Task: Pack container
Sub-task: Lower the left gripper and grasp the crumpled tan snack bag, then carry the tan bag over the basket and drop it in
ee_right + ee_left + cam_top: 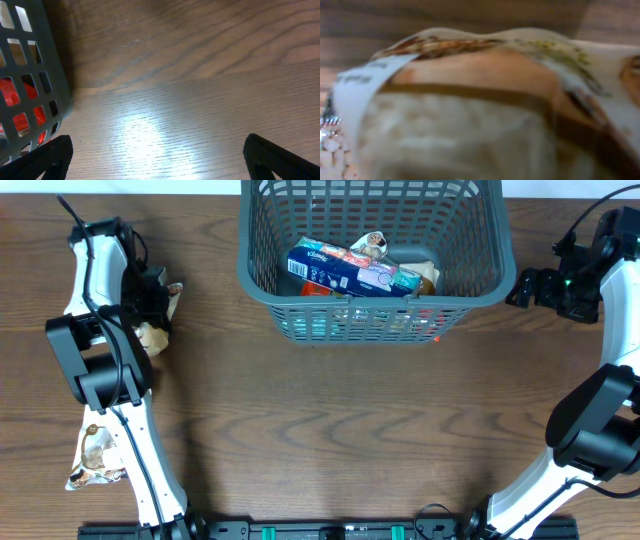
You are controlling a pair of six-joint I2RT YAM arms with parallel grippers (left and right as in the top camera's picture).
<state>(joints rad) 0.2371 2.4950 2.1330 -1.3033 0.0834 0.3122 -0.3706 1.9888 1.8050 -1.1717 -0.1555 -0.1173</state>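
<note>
Container (372,299): dark grey, at the table's (330,430) far middle, a tissue pack (350,270) already inside.
Left end effector (157,302): down over a snack packet (480,100), left of the container; grip hidden, cannot tell.
Right end effector (525,287): spread wide, empty, just beside the container's right wall.
Doing it well: pinch the packet mid-body and clear the rim before releasing.

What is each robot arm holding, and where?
Right end effector: nothing, open. Left end effector: cannot tell; a crinkly tan-and-white plastic snack packet fills its camera, fingers hidden.
</note>
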